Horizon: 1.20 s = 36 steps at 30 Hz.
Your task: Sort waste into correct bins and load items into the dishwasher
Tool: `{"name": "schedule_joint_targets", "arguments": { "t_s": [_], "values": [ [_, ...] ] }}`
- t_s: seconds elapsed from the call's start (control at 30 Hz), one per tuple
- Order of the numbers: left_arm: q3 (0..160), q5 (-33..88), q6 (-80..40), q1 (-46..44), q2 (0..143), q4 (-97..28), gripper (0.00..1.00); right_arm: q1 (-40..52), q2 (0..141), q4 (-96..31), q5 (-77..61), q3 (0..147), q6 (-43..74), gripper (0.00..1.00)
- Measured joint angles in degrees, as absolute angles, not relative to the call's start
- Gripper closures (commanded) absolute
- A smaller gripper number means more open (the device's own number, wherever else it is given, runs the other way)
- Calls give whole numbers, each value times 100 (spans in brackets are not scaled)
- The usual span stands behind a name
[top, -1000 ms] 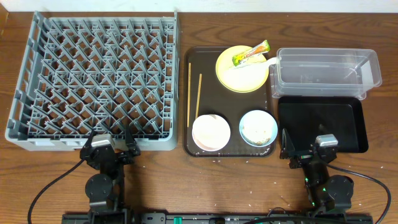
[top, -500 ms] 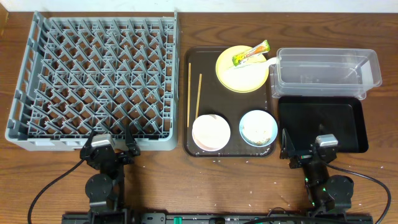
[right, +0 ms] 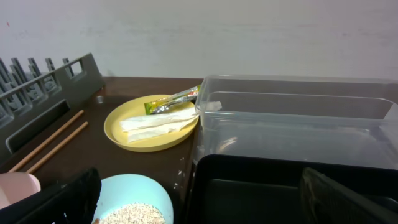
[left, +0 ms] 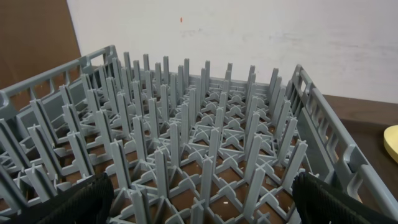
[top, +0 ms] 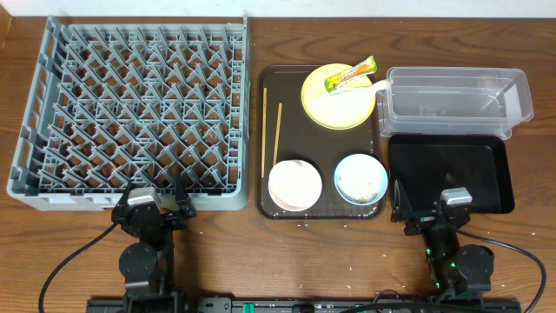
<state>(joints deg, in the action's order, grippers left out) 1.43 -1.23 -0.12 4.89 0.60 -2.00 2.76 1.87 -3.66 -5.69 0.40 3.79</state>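
Dish rack [top: 139,104]: large grey pegged square, far left of the table; nothing in it.
Brown tray [top: 291,130]: just right of the rack, carrying the tableware.
Yellow plate [top: 326,109]: far end of the brown tray.
Snack wrapper [top: 352,74]: green-yellow, lying across the plate's far right rim.
White paper [right: 158,124]: crumpled flat on the plate, beside the wrapper.
Chopsticks [top: 265,130]: two, lying lengthwise along the brown tray's left side, slightly apart.
Pink bowl [top: 294,184]: near left on the brown tray.
Blue bowl [top: 360,178]: near right on the brown tray, with rice-like crumbs [right: 134,213] inside.
Clear tub [top: 452,74]: far right, nothing visible inside.
Black tray [top: 447,174]: shallow, just nearer than the tub.
Left gripper [top: 156,193]: at the rack's near edge, jaws spread wide, holding nothing.
Right gripper [top: 430,204]: at the black tray's near left corner, jaws spread wide, holding nothing.
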Motion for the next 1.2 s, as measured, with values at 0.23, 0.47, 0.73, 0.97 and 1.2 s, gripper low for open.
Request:
{"name": "schedule_joint_targets", "arguments": {
  "t_s": [0.23, 0.47, 0.73, 0.97, 1.2],
  "values": [
    [143, -123, -12, 489, 60, -200, 7, 276, 187, -366, -569, 40, 379, 1],
    [143, -126, -12, 489, 60, -198, 7, 276, 187, -364, -543, 40, 379, 1],
    [143, -126, -12, 489, 60, -198, 7, 276, 191, -242, -530, 40, 379, 1],
    [143, -123, -12, 489, 60, -158, 7, 276, 209, 30, -499, 40, 379, 1],
    [84, 502, -14, 489, 58, 561, 7, 276, 222, 1363, -515, 40, 397, 1]
  ]
}}
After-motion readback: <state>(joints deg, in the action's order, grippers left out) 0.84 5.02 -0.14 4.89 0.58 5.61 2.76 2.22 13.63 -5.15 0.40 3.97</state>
